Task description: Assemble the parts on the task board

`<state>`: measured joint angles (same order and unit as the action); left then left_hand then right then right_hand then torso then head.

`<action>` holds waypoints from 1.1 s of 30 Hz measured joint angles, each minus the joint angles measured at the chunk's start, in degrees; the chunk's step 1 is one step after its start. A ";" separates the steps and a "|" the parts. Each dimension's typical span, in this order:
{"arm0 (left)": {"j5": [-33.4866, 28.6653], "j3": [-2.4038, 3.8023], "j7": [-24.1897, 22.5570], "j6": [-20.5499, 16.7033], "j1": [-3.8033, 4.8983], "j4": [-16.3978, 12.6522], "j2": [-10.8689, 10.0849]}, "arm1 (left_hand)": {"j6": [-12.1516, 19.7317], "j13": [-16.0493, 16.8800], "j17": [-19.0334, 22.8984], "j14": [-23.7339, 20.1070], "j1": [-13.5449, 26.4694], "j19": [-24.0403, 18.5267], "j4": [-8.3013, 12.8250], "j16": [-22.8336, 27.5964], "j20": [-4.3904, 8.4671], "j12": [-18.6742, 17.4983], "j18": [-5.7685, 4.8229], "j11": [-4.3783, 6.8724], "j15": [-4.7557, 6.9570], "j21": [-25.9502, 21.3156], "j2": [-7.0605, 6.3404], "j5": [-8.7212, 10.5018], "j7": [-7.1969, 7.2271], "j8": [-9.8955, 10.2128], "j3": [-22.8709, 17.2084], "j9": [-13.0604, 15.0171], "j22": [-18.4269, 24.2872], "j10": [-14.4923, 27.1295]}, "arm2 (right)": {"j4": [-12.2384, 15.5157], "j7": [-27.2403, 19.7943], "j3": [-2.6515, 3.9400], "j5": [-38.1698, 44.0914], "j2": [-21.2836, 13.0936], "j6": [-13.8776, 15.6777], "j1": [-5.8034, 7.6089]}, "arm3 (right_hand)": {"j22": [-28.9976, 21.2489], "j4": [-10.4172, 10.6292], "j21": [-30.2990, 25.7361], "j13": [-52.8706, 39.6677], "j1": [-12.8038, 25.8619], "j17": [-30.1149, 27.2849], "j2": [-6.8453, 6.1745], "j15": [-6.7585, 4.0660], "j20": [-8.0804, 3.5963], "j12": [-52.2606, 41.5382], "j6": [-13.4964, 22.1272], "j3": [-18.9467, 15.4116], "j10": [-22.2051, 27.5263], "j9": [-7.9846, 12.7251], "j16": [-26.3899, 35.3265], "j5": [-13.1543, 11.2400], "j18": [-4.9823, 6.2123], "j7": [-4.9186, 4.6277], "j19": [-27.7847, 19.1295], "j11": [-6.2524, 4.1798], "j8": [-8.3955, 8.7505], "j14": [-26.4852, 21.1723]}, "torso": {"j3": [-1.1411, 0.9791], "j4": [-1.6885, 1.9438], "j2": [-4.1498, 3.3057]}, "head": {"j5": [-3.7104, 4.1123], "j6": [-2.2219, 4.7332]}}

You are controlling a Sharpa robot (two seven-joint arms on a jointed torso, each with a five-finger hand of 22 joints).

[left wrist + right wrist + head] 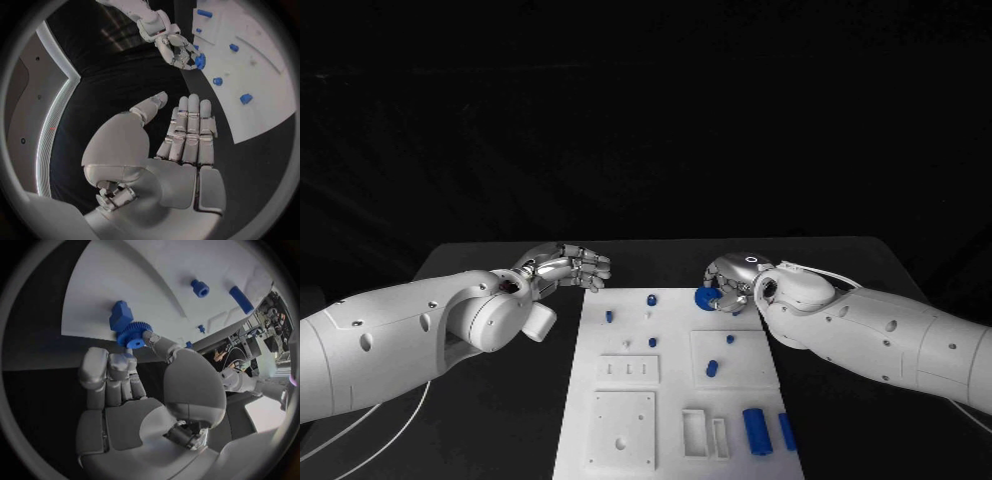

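The white task board [625,400] lies in the middle of the black table, with small blue parts on it. My right hand [728,283] is down at the board's far right corner and pinches a blue gear [707,297], also seen as the gear [132,335] between its fingertips and as the gear [199,61] from the left wrist. A blue block [120,315] stands on the board right beside the gear. My left hand [568,266] is off the board's far left corner, fingers straight and together with the thumb apart, holding nothing, as the left hand [187,132] shows.
Blue pegs [651,298] [609,315] stand near the board's far edge. A blue piece [711,368] sits in the raised square plate. Two long blue cylinders [756,431] lie at the near right. The table [488,420] is black around the board.
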<state>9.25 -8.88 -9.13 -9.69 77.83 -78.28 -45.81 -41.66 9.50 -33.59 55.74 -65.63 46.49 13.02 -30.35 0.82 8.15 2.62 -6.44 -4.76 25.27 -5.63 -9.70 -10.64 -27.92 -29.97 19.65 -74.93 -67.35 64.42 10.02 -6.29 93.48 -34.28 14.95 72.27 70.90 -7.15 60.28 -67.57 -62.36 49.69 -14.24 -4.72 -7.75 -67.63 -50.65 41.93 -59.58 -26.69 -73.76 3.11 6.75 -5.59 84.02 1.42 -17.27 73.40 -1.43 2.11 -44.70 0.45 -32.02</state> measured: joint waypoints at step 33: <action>0.18 -0.01 0.08 0.14 0.00 0.25 0.02 | 0.00 0.09 0.04 -0.14 0.00 -0.22 0.30 0.00 0.22 0.00 -0.08 0.00 -0.14 0.00 0.00 -0.23 0.00 0.00 -0.30 0.13 0.02 0.00 | 4.91 3.27 -0.68 5.67 -0.80 4.32 -0.94 | 0.22 2.18 0.43 0.28 0.51 1.32 0.82 -0.97 0.43 0.11 -1.28 2.69 -0.63 0.05 0.83 -0.13 0.23 1.14 0.00 -1.02 -1.00 0.58 | -0.03 -0.12 -0.02 | -0.30 0.09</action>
<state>9.43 -8.89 -9.05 -9.55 77.83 -78.04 -45.79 -41.66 9.59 -33.54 55.60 -65.63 46.27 13.33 -30.35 1.04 8.15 2.54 -6.44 -4.90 25.27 -5.63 -9.93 -10.64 -27.92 -30.27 19.78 -74.91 -67.35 69.33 13.29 -6.97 99.15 -35.09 19.26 71.33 71.12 -4.97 60.71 -67.29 -61.85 51.01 -13.42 -5.70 -7.32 -67.51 -51.93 44.63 -60.21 -26.64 -72.94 2.98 6.98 -4.45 84.02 0.40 -18.27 73.97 -1.46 1.99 -44.73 0.15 -31.93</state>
